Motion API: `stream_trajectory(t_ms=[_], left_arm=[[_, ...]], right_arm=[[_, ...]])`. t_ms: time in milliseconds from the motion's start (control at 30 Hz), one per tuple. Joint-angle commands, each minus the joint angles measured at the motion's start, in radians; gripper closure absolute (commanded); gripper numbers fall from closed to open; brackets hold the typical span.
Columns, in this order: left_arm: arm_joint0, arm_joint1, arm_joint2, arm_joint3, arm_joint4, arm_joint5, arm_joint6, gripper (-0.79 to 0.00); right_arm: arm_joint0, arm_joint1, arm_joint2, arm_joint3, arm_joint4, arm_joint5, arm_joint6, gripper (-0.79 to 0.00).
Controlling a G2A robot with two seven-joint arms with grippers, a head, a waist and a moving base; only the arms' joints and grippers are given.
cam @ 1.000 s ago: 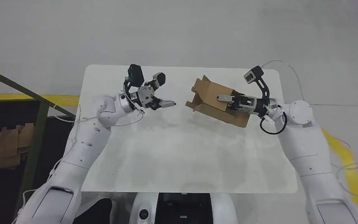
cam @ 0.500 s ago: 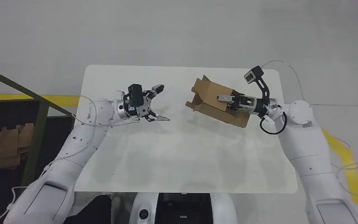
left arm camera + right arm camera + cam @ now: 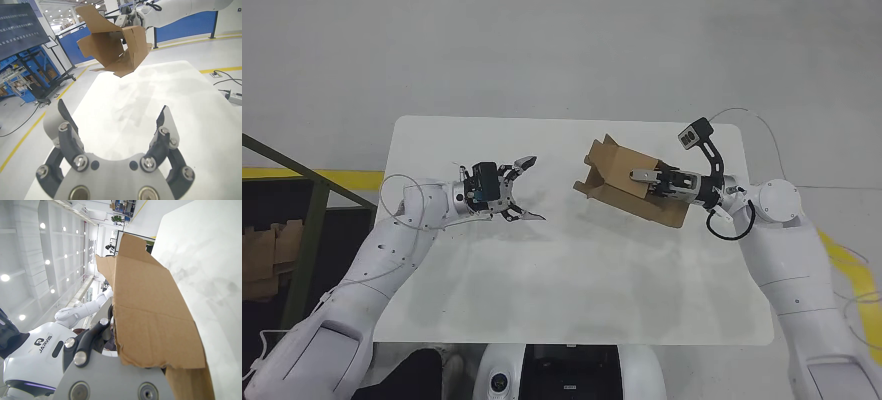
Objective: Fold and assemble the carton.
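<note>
Nearest, the left gripper (image 3: pixel 112 105) has its two fingers spread wide with nothing between them. It hangs over the white table (image 3: pixel 572 290) and is aimed across it at the carton (image 3: pixel 117 47). Over the last second this arm is what changed — its wrist rolled over, so the camera that stuck out to the side now sits on top of the hand. The hand also drew back a little toward its own side of the table. The fingers were open then and are open now.

Farther across, the carton has not shifted. It appears held off the table and tilted, well apart from the left gripper. Its open mouth and loose flaps are turned toward that gripper. The right gripper (image 3: pixel 639 177) is clamped on one wall of the carton, and that arm has kept the same pose throughout.

My reading is that the roll lines the open fingers up with the flaps, so the left arm is likely preparing to come in and push or pinch one. No flap is folded shut yet — the assembly looks to be at an early stage.
</note>
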Motion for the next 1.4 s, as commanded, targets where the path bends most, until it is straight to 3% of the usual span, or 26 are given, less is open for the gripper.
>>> stream_trajectory(t_ms=[0, 167, 433, 700, 1033, 1367], left_arm=[[0.0, 0.0, 0.0, 0.0, 0.0, 0.0, 0.0, -0.785], [0.021, 0.001, -0.004, -0.035, -0.033, -0.034, -0.126, -0.785], [0.027, 0.003, 0.011, -0.105, -0.099, -0.185, -0.289, -0.785], [-0.003, -0.009, 0.106, -0.109, -0.133, -0.187, -0.353, -0.785], [-0.069, 0.014, 0.268, -0.1, -0.124, -0.187, -0.263, -0.785], [-0.128, 0.045, 0.362, -0.119, -0.155, -0.187, -0.187, -0.785]], right_arm=[[0.0, 0.0, 0.0, 0.0, 0.0, 0.0, 0.0, 0.0], [-0.008, 0.0, -0.005, -0.015, -0.015, 0.004, -0.019, 0.0], [0.01, -0.005, -0.046, -0.019, -0.043, -0.01, -0.008, 0.0], [0.027, -0.01, -0.074, -0.015, -0.018, -0.018, 0.007, 0.0], [0.022, -0.01, -0.083, -0.037, -0.021, -0.01, -0.017, 0.0], [0.019, -0.012, -0.103, -0.045, -0.025, -0.01, -0.017, 0.0]])
